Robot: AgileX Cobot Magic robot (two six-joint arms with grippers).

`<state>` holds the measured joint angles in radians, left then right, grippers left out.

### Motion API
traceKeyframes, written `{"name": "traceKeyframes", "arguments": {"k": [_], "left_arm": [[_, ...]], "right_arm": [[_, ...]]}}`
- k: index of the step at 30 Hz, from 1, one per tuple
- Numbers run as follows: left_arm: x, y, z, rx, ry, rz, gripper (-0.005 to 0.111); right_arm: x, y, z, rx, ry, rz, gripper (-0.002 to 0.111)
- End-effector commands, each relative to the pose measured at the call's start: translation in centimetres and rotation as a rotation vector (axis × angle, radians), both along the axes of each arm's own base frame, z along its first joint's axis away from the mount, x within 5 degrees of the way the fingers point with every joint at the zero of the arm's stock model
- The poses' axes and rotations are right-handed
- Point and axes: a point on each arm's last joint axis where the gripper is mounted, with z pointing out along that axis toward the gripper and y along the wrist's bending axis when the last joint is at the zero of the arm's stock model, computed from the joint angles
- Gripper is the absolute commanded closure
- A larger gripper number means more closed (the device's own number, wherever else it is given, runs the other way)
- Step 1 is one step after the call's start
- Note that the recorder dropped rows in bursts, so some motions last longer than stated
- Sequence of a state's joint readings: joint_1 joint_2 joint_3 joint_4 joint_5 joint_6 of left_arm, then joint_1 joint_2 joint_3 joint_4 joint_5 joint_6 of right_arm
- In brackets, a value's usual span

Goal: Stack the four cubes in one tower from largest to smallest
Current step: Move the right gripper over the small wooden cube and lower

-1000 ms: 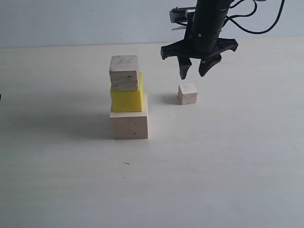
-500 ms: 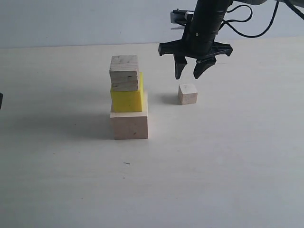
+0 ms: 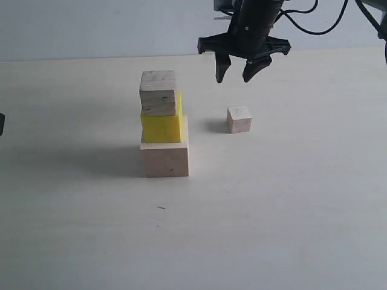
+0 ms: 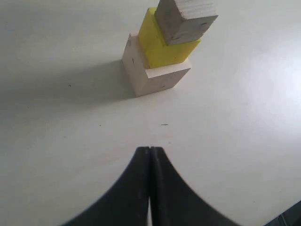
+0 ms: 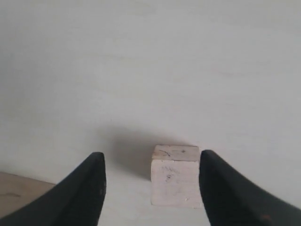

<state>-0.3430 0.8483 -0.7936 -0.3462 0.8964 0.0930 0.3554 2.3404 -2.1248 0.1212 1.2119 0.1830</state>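
Three of the four cubes stand as a tower: a large pale wood cube (image 3: 164,158) at the bottom, a yellow cube (image 3: 162,125) on it, and a grainy wood cube (image 3: 158,92) on top, set a little to the left. The left wrist view shows the same pale base (image 4: 160,77), yellow cube (image 4: 162,47) and grainy cube (image 4: 186,21). To the right of the tower, the smallest pale cube (image 3: 239,119) sits alone on the table. My right gripper (image 3: 234,77) hangs open above and behind it; the small cube (image 5: 175,181) lies below and in front of the open fingers of the right gripper (image 5: 151,154), untouched. My left gripper (image 4: 149,149) is shut, empty, away from the tower.
The pale table (image 3: 290,199) runs back to a light wall (image 3: 91,27). A tiny dark speck (image 3: 161,208) lies in front of the tower. Black cables (image 3: 314,27) trail from the right arm at the upper right.
The right gripper has drifted left and toward the back, away from the small cube, its fingers slightly wider. The cubes and left gripper have not moved.
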Motion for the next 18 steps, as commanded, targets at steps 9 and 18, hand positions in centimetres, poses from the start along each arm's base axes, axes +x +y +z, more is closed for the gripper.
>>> {"name": "traceKeyframes", "arguments": {"k": [9,18], "left_arm": [[0.0,-0.2,-0.1,-0.016,0.006,-0.002,0.107],[0.0,-0.2,-0.1,-0.013,0.004,-0.003,0.107]], "right_arm": [[0.4,-0.2,-2.1,-0.049,0.032,0.006,0.051],[0.5,-0.1,-3.3,-0.051,0.058,0.009,0.046]]}}
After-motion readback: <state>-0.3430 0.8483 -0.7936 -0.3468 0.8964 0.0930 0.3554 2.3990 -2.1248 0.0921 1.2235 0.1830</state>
